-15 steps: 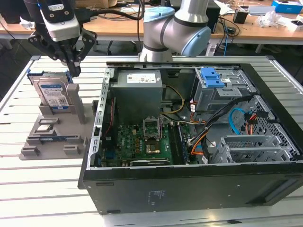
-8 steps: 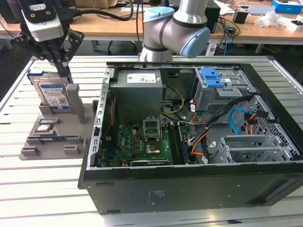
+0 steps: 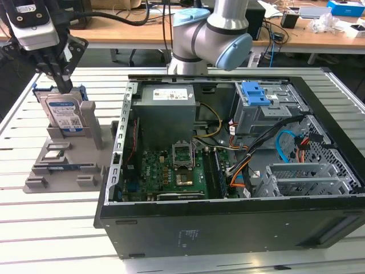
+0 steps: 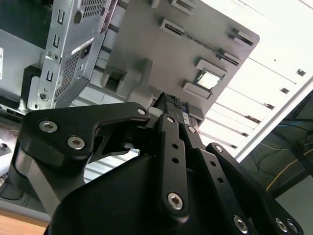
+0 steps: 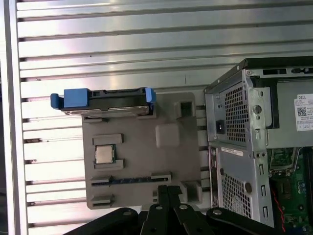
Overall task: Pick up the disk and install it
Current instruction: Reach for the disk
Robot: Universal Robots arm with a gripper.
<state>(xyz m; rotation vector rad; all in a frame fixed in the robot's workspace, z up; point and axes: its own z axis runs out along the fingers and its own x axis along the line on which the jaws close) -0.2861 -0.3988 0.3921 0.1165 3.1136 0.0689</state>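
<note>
The disk [image 3: 65, 114], silver-grey with a white-and-blue label and a bright blue carrier, stands on edge in a slot of a grey holder [image 3: 63, 165] on the exterior view's left. From above in the first wrist view, the disk [image 5: 105, 100] sits along one edge of the holder [image 5: 142, 161]. My gripper [image 3: 66, 88] hangs just over the disk's top edge in the exterior view. In both wrist views my gripper [image 5: 168, 190] [image 4: 171, 100] has its fingers together with nothing between them, above the holder.
An open black computer case [image 3: 228, 225] lies to the exterior view's right of the holder, with a motherboard [image 3: 171, 171], cables and a grey drive cage topped by a blue latch [image 3: 256, 94]. A processor chip [image 5: 104, 153] rests on the holder. The slatted metal table [image 3: 51, 228] surrounds both.
</note>
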